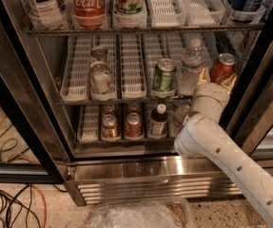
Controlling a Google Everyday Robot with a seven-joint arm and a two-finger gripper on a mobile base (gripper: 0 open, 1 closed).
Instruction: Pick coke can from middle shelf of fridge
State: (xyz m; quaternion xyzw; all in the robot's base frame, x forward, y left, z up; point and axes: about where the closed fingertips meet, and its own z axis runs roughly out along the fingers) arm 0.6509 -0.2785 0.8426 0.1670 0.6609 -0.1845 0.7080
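Observation:
The red coke can [222,65] with its silver top stands tilted at the far right of the fridge's middle shelf [126,99], a wire rack with white slotted trays. My gripper [217,78] reaches in from the lower right on a white arm. Its beige fingertips [203,74] sit on either side of the can's lower body, still open. The wrist hides the can's base. The fridge [150,179] has a ribbed steel grille at its foot.
A water bottle [191,65] and a green can [163,77] stand just left of the coke can, with silver cans [100,77] further left. A big Coca-Cola bottle [87,1] is on the rack above. Black door frames [264,94] flank the opening. Cables [7,208] lie on the floor.

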